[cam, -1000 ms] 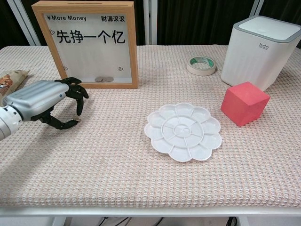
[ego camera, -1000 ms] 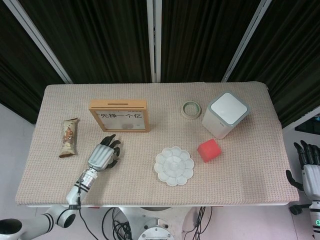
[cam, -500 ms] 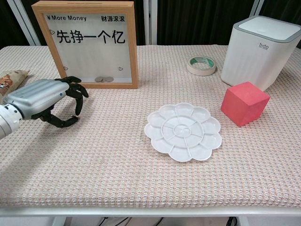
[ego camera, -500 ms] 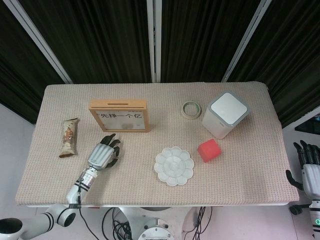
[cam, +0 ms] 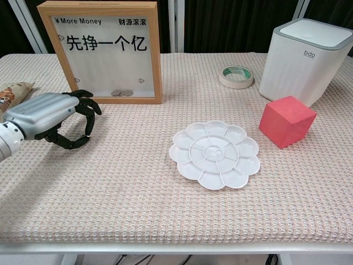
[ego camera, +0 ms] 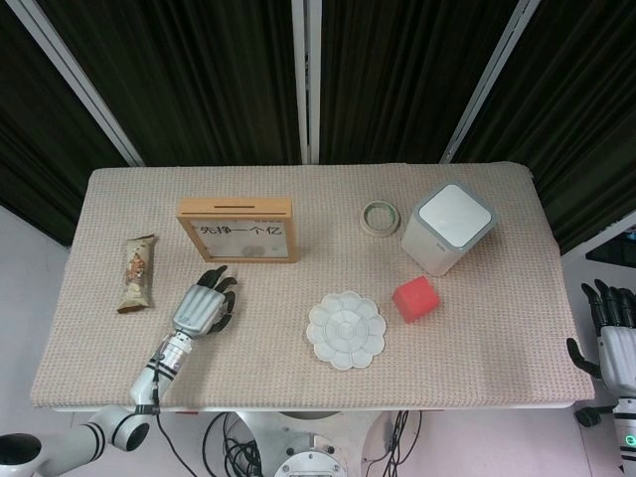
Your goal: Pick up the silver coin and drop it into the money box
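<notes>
Left hand [cam: 47,118], silver-backed, black fingers curled, beside wooden-framed money box [cam: 102,52].

The head view looks steeply down over the whole table [ego camera: 477,328]; the chest view faces it low and close.

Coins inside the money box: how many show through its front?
2: both coins lie side by side at the bottom of the money box, near the middle of its window. Others may be hidden behind the frame.

Your left hand [cam: 52,118] hovers, fingers curled, just before the money box [cam: 102,49] (coins [cam: 121,93] inside).
</notes>
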